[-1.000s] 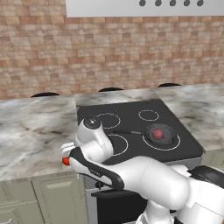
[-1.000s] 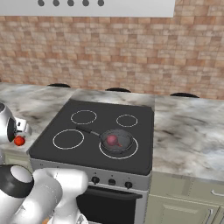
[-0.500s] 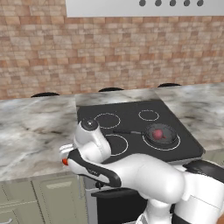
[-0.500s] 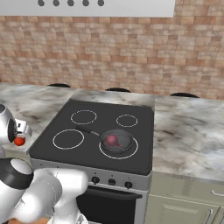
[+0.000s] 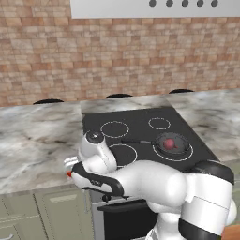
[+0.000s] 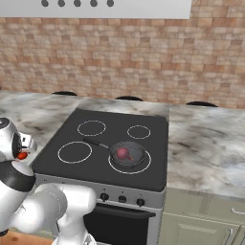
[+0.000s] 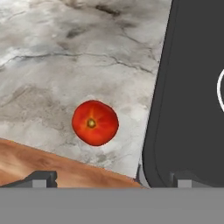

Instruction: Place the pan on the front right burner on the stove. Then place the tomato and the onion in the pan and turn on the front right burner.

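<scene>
Counter: veined grey marble [image 7: 65, 65]
Stove: flat glossy black glass [image 6: 115, 139]
Pan: round, shallow, on stove's largest ring [image 6: 128, 154]
Onion: dull ball in pan [image 6: 123, 152]
Tomato: glossy red ball, left of stove [image 7: 95, 123]
Gripper: fingers spread wide above tomato, empty [image 7: 111, 178]

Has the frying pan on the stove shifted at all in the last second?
No. In both base views the pan sits inside the large front right burner ring on the stove, exactly as before, with the onion in it.
</scene>
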{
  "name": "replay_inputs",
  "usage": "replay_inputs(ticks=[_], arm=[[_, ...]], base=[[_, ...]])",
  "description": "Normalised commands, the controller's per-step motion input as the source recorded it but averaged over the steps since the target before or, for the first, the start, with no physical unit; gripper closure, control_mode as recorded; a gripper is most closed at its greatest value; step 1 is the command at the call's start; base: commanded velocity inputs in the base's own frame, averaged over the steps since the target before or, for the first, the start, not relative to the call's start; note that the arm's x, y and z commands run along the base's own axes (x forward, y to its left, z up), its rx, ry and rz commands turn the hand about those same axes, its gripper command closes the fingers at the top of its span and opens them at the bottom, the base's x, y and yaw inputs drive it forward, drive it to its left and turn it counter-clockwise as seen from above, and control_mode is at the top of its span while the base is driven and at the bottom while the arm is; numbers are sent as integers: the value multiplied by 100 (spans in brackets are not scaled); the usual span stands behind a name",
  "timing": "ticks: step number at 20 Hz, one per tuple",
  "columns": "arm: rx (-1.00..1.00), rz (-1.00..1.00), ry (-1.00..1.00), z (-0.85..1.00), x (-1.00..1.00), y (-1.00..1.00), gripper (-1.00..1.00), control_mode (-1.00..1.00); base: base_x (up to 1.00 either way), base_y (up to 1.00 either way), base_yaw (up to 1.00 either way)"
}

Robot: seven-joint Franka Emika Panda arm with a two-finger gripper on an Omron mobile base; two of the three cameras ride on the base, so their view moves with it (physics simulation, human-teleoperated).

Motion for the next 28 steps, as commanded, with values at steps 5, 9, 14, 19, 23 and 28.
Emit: replay_inputs(ticks=[5,9,14,19,23,28], arm=[[0,0,1,-16,26,17,-100,-100],[0,0,2,-14,24,16,-100,-100],[0,0,3,-9,11,16,-100,-100],[0,0,9,-14,0,23,-100,-100],[0,0,5,-20,0,14,-100,-100],[-2,0,0,-31,0,0,-100,-100]], base=[[0,0,0],[0,0,0],[0,0,0],[0,0,0],[0,0,0],[0,0,0]])
